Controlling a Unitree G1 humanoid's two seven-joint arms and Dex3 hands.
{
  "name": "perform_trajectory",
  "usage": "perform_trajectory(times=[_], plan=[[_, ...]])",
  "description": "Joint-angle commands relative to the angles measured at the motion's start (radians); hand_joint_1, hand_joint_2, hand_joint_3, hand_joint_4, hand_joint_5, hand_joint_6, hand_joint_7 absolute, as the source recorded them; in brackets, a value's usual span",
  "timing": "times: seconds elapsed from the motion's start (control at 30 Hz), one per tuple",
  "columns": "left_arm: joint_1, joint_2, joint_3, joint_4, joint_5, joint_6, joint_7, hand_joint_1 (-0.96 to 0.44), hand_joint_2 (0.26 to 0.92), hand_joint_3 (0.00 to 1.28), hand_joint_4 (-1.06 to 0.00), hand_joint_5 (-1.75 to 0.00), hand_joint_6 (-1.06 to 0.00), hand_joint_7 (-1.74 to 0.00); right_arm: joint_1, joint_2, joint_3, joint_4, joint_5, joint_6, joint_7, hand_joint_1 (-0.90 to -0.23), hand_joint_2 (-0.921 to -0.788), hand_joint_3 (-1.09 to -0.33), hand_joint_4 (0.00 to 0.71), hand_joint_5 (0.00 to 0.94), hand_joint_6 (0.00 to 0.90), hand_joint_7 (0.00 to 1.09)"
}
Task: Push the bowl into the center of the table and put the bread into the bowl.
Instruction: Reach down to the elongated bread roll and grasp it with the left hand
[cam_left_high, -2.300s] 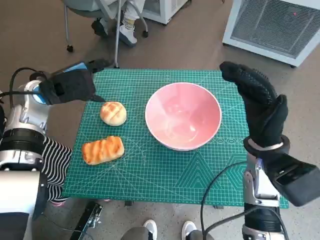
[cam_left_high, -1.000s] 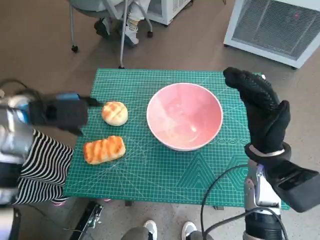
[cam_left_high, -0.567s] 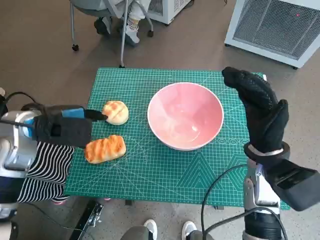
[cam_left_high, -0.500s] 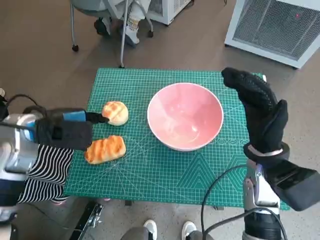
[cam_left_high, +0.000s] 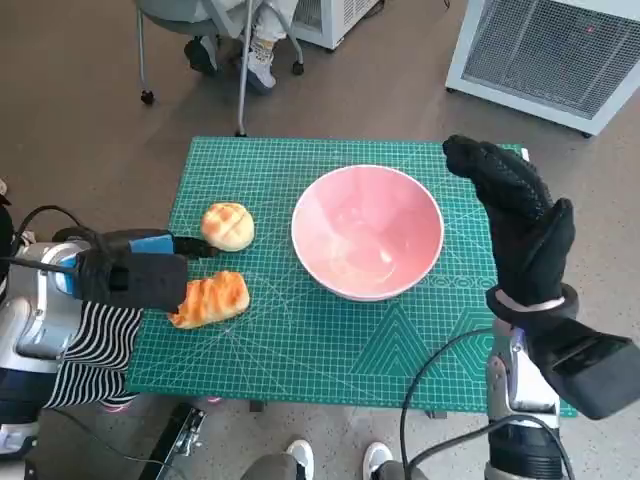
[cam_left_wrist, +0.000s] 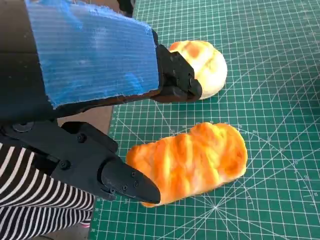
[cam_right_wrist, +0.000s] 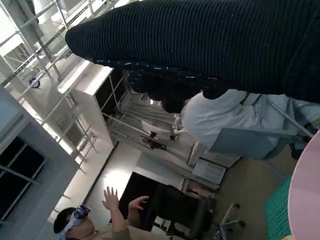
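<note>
A pink bowl (cam_left_high: 367, 232) stands near the middle of the green cutting mat (cam_left_high: 330, 340), slightly right of centre. A long toasted bread (cam_left_high: 209, 299) lies at the mat's left edge, and a round bun (cam_left_high: 227, 226) lies beyond it. My left hand (cam_left_high: 133, 274) hovers at the left edge with fingers spread around the long bread (cam_left_wrist: 192, 162); one fingertip (cam_left_wrist: 132, 182) is above its left end, another reaches beside the bun (cam_left_wrist: 201, 67). My right hand (cam_left_high: 520, 219) stands upright and open, just right of the bowl. In the right wrist view only the bowl's rim (cam_right_wrist: 306, 197) shows.
A chair and a seated person's feet (cam_left_high: 262, 55) are beyond the table. A white appliance (cam_left_high: 555, 50) stands at the far right. Shoes (cam_left_high: 290, 458) show below the near edge. In the right wrist view a person (cam_right_wrist: 92, 225) raises a hand.
My left hand has moved from beyond the bun toward the near side, down to the long bread, and now hovers over it. The bowl, bun and right hand have stayed put.
</note>
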Motion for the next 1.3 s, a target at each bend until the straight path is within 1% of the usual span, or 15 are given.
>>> perform_trajectory(times=[0.03,0.23,0.47,0.6,1.03,1.3], plan=[[0.068,-0.042,0.0,-0.015,0.013,0.018,0.073,-0.4,0.819,0.0,-0.24,0.0,-0.3,0.0,0.017,0.004,0.002,0.013,0.015,0.013,0.006,-0.718,-0.921,-0.716,0.189,0.002,0.174,0.31],[0.099,-0.064,-0.007,-0.016,0.017,0.031,0.109,-0.4,0.823,0.0,-0.24,0.0,-0.3,0.0,0.019,0.006,0.005,0.013,0.016,0.013,0.006,-0.718,-0.921,-0.716,0.188,0.001,0.171,0.31],[0.115,-0.083,-0.018,-0.012,0.04,0.042,0.131,-0.41,0.827,0.0,-0.24,0.0,-0.3,0.0,0.02,0.006,0.005,0.014,0.018,0.015,0.007,-0.715,-0.921,-0.716,0.188,0.001,0.168,0.31],[0.125,-0.102,-0.031,0.001,0.057,0.055,0.158,-0.4,0.827,0.0,-0.25,0.0,-0.29,0.0,0.02,0.005,0.005,0.017,0.02,0.016,0.009,-0.714,-0.921,-0.716,0.188,0.001,0.164,0.32],[0.143,-0.141,-0.061,0.04,0.096,0.061,0.246,-0.36,0.824,0.0,-0.26,0.0,-0.29,0.0,0.022,0.003,0.009,0.01,0.025,0.022,0.008,-0.707,-0.921,-0.717,0.188,0.001,0.158,0.32],[0.14,-0.16,-0.076,0.064,0.121,0.066,0.296,-0.29,0.814,0.0,-0.26,0.0,-0.3,0.0,0.023,0.003,0.013,0.006,0.025,0.022,0.006,-0.707,-0.921,-0.717,0.188,0.0,0.155,0.33]])
